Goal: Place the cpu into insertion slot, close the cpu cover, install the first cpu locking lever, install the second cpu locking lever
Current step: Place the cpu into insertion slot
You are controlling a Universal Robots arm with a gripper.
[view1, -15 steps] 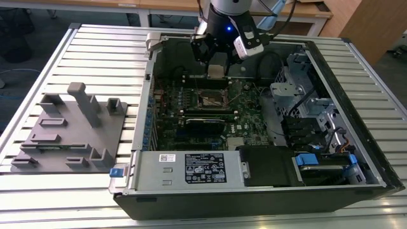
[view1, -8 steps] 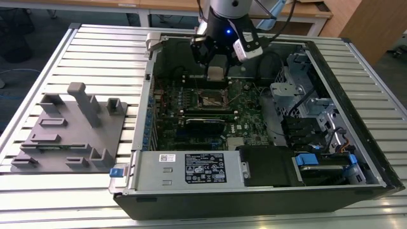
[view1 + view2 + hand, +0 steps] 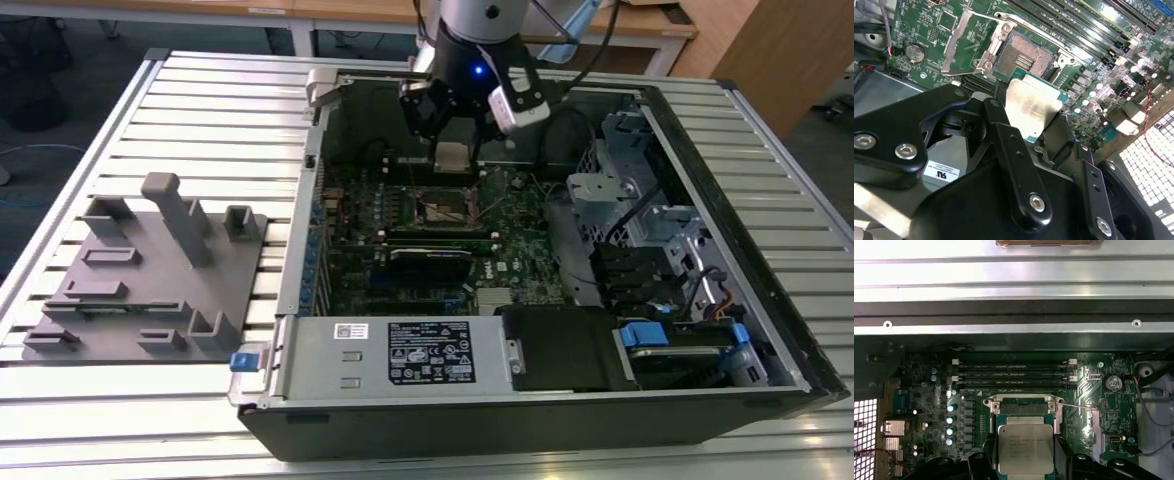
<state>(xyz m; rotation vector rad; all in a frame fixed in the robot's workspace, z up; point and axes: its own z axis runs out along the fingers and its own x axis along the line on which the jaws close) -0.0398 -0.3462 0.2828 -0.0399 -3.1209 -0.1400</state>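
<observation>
My gripper (image 3: pixel 451 140) hangs inside the open computer case, shut on the cpu (image 3: pixel 453 156), a small square chip with a pale metal face. In both wrist views the black fingers (image 3: pixel 999 115) clamp two opposite edges of the cpu (image 3: pixel 1031 107) (image 3: pixel 1025 447). The insertion slot (image 3: pixel 446 208) lies on the green motherboard just below and ahead of the chip, with its dark centre bare (image 3: pixel 1024 54). Its rim (image 3: pixel 1021 402) shows just beyond the chip. The cpu cover (image 3: pixel 965 40) is swung open, lying back beside the slot. A thin wire locking lever (image 3: pixel 1079 407) sticks out sideways from the socket.
Long black memory slots (image 3: pixel 1014 375) run beside the socket. A labelled power supply box (image 3: pixel 400 350) fills the case's near side, and a drive cage with cables (image 3: pixel 641 230) stands at the exterior view's right. A grey fixture block (image 3: pixel 147 270) sits outside the case on the slatted table (image 3: pixel 200 100).
</observation>
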